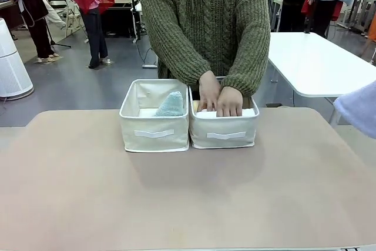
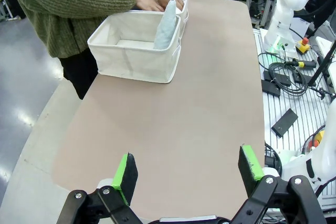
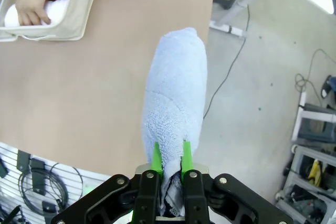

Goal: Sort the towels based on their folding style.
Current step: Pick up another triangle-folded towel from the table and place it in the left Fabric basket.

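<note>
Pinching one end of the lavender-blue towel [image 3: 176, 93], the right gripper [image 3: 169, 156] has its green pads [image 3: 156, 156] pressed together on the terry from both sides. The rest of the towel stretches straight out past the fingertips as a thick, rounded roll. In the right wrist view it hangs at the table [image 3: 79, 87] corner, partly over the top and partly over the grey floor [image 3: 252, 77] beside it. From the front the same towel shows at the table's right side, raised above the top.

The left gripper [image 2: 188, 169] has its jaws spread wide with nothing between them. It hovers above the near part of the table, and bare tabletop lies in front of it.

Two cream bins stand side by side, touching, at the table's far edge. The left bin [image 1: 154, 123] holds a pale teal towel [image 1: 171, 105], a cone standing upright and leaning against the wall it shares with its neighbour. In the right bin [image 1: 224, 129] the person's hands [image 1: 220, 97] rest palms down on the contents, and a white towel [image 3: 59, 9] shows beside them. The person stands just behind the table's far edge in a green knitted sweater [image 1: 205, 22].
</note>
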